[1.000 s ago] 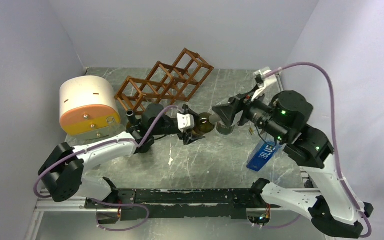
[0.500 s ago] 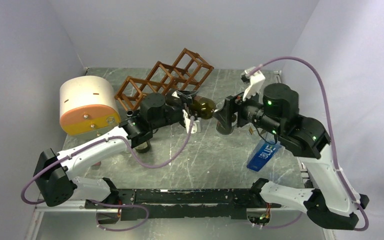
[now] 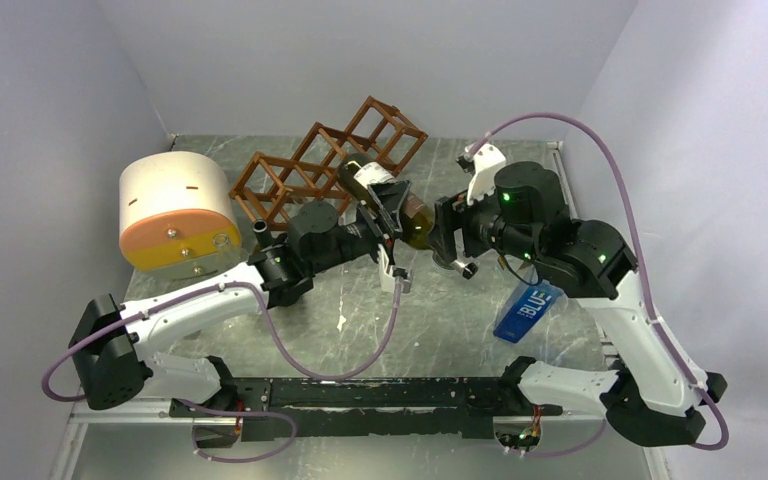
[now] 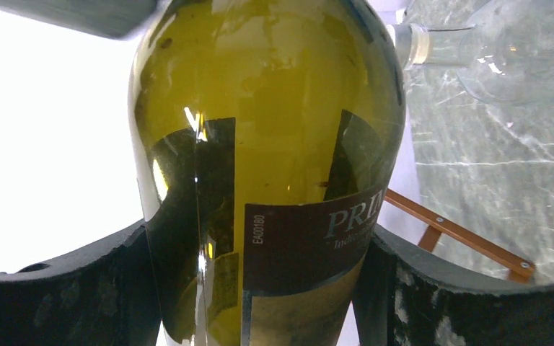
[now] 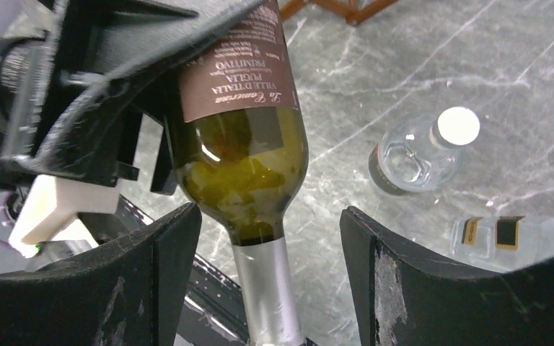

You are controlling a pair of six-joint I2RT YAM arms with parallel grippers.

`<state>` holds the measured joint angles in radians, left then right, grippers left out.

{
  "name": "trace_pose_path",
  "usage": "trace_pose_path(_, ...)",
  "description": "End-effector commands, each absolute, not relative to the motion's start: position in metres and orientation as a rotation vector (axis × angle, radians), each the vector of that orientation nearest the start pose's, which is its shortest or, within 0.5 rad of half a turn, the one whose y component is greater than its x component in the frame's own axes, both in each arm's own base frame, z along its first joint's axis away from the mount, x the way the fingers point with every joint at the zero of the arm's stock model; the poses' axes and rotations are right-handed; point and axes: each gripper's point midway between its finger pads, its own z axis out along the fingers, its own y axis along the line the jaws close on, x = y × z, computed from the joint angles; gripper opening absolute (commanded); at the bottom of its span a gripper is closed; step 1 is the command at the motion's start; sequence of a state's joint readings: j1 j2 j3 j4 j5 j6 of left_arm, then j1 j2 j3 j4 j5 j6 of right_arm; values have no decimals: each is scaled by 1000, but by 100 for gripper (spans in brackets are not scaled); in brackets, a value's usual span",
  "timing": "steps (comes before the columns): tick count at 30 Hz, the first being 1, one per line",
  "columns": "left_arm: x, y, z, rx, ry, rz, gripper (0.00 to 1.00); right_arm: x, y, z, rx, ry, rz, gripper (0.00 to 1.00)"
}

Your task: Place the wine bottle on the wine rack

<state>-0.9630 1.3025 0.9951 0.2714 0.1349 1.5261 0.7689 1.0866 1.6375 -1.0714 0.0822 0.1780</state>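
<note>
The wine bottle (image 3: 412,215) is olive-green glass with a dark label and a silver foil neck. My left gripper (image 3: 388,210) is shut on its body and holds it tilted above the table, base toward the reddish-brown lattice wine rack (image 3: 330,165). In the left wrist view the bottle (image 4: 274,144) fills the frame between the left gripper's (image 4: 260,288) fingers. My right gripper (image 3: 450,240) is open. In the right wrist view the right gripper (image 5: 270,274) has a finger on each side of the foil neck (image 5: 267,288) without touching it.
A cream-and-orange cylinder (image 3: 175,210) stands left of the rack. A blue box (image 3: 527,310) lies under the right arm. A clear bottle with a white cap (image 5: 418,155) stands and another clear labelled bottle (image 5: 519,238) lies on the marble table (image 3: 430,330).
My left gripper has lifted the bottle and turned it, base back toward the rack. My right arm has moved down and its open fingers now flank the bottle's neck.
</note>
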Motion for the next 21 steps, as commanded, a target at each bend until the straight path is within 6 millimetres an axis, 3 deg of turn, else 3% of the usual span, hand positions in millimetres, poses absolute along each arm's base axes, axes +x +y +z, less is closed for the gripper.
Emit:
trace_pose_path(1, 264, -355, 413, 1378, 264, 455, 7, 192, 179, 343, -614, 2124, 459, 74)
trace_pose_path(14, 270, -352, 410, 1383, 324, 447, 7, 194, 189, 299, -646, 2189, 468, 57)
trace_pose_path(17, 272, -352, 408, 1390, 342, 444, 7, 197, 198, 300, -656, 2171, 499, 44)
trace_pose_path(21, 271, -352, 408, 1404, 357, 429, 7, 201, 203, 302, -651, 2155, 510, 16)
